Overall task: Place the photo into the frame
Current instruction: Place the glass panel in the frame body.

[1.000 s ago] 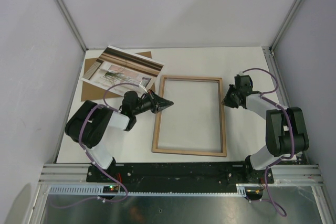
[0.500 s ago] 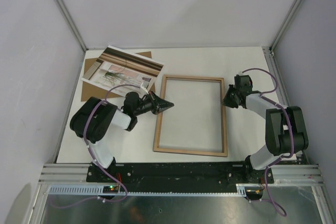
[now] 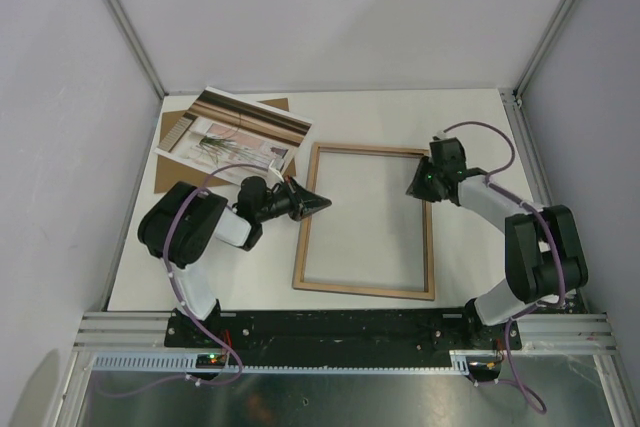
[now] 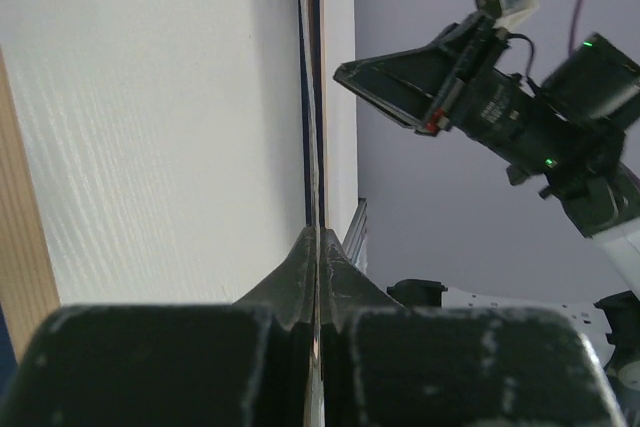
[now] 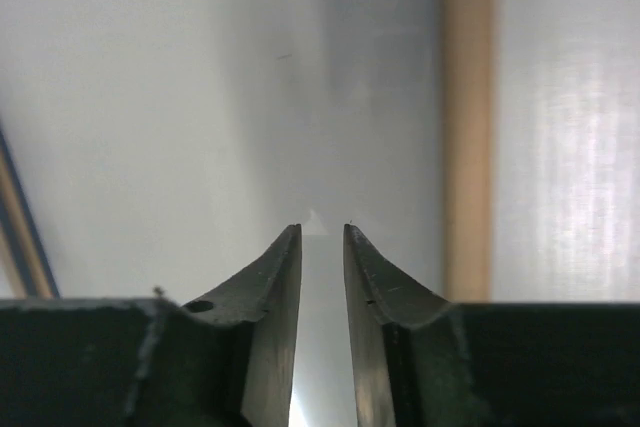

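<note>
Across the top view: white table point(image 3: 460, 247), both arm bases at 6 o'clock.

Dead centre: frame point(image 3: 360, 289), lying flat, long sides running 12 to 6, light wood face up, bare table showing through the opening. Slightly skewed, top end leaning toward 1 o'clock.

Over at 10 o'clock: brown backing board point(image 3: 170, 172), flat, close to the table's far corner.

On top of the board: photo point(image 3: 235, 132), picture side up, rotated, one corner hanging past the board edge toward the frame. Near the frame's 11 o'clock corner, not overlapping it. Not in the opening yet.

Left gripper point(image 3: 322, 203): clenched tight, fingers pressed together, nothing visible between them. Pointing toward 3 o'clock, tip past the upper part of the frame's 9 o'clock rail, over the opening. Touching the rail or just above it: cannot tell.

Right gripper point(image 3: 412, 187): at the frame's 1 o'clock corner, aimed down at the table inside the rail. Released, only a narrow slit between the jaws, nothing in the slit. In the right wrist view, wood rail near the fingers, off to one side, not between them.
</note>
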Available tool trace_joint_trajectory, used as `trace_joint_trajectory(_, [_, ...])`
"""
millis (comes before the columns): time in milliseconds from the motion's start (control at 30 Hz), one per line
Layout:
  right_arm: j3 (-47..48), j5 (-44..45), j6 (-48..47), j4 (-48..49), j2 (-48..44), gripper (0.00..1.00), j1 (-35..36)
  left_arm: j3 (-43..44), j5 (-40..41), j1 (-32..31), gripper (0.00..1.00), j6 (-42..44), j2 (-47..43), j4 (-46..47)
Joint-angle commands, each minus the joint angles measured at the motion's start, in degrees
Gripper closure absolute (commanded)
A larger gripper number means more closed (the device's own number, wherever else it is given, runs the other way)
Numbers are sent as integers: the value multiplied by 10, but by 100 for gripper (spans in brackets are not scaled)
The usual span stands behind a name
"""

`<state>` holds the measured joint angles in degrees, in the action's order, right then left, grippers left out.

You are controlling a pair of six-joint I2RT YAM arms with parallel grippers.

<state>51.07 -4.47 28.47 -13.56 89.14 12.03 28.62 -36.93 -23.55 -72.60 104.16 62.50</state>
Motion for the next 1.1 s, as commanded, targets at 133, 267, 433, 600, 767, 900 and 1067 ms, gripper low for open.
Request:
trace_joint_trajectory(133, [56,70,31,-19,-53,56,169,19,-17,0,100,4,8,28])
trace_joint_trajectory(267, [85,134,45,-39,-51,42,258,18,-16,0,100,4,9,27])
trace_joint_trajectory(433, [132,226,53,-73,-24,29,361,17,-15,1,100,3,9,28])
trace_joint_trajectory(600, [174,291,52,-99,10,22,431,17,-16,1,100,4,9,24])
trace_joint_trajectory(767, [199,328,42,-111,36,19,469,19,-16,1,100,5,9,21])
trace_joint_trajectory(900, [212,346,34,-117,51,17,494,20,-16,1,100,7,10,19])
trace_joint_trajectory(1067, [231,359,24,-122,75,15,514,21,-16,1,100,8,9,16])
